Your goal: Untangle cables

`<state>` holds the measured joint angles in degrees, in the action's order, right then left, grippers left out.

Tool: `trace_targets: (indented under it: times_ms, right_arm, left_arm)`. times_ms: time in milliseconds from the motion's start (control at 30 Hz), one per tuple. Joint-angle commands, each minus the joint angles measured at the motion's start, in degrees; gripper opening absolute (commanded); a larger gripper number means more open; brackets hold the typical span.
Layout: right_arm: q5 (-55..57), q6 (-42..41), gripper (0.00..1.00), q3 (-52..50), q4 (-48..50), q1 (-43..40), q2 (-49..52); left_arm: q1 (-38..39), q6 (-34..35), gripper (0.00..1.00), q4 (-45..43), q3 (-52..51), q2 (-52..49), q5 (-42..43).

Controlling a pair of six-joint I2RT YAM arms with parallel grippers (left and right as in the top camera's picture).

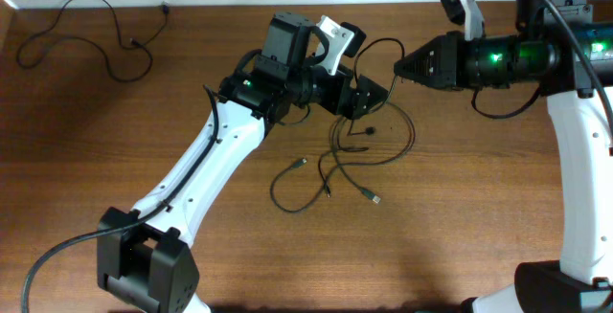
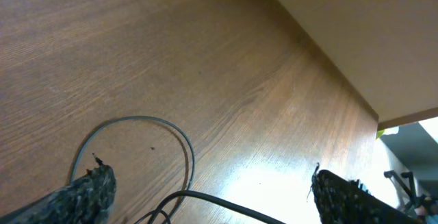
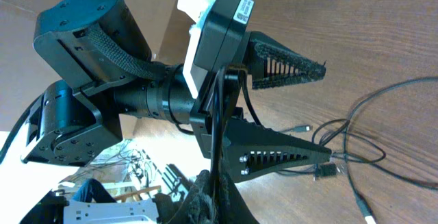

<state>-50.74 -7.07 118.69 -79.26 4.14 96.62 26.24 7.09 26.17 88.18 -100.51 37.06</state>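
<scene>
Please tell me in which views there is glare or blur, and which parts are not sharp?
Overhead: even light, the cables sharp. Left wrist: pale glare on the table, and its own fingertips are out of focus. Right wrist: the lower left is overexposed, its own fingers are dark and blurred, while the left gripper is sharp.

Robot lab: wooden table (image 1: 460, 217), mounted arms (image 1: 206, 160).

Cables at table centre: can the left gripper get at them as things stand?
Probably yes: the left gripper hangs open well above the cables, nothing between them; the right gripper, shut on one strand, sits close beside.
</scene>
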Motion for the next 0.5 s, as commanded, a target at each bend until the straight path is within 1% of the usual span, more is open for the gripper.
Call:
trace_targets:
  times_ms: [0, 300, 467]
  right_arm:
    - [-1.38, 0.61, 0.04, -0.39, 0.48, -0.48, 0.28]
    - [-1.33, 0.63, 0.04, -0.39, 0.35, -0.48, 0.28]
    - [-1.40, 0.61, 0.04, -0.39, 0.37, -0.46, 0.28]
  left_arm:
    - [0.92, 0.39, 0.86, 0.02, 0.37, -0.33, -3.63]
    - [0.92, 0.39, 0.63, 0.87, 0.35, -1.07, -16.24]
    - [0.83, 0.39, 0.62, -0.66, 0.35, -1.07, -17.40]
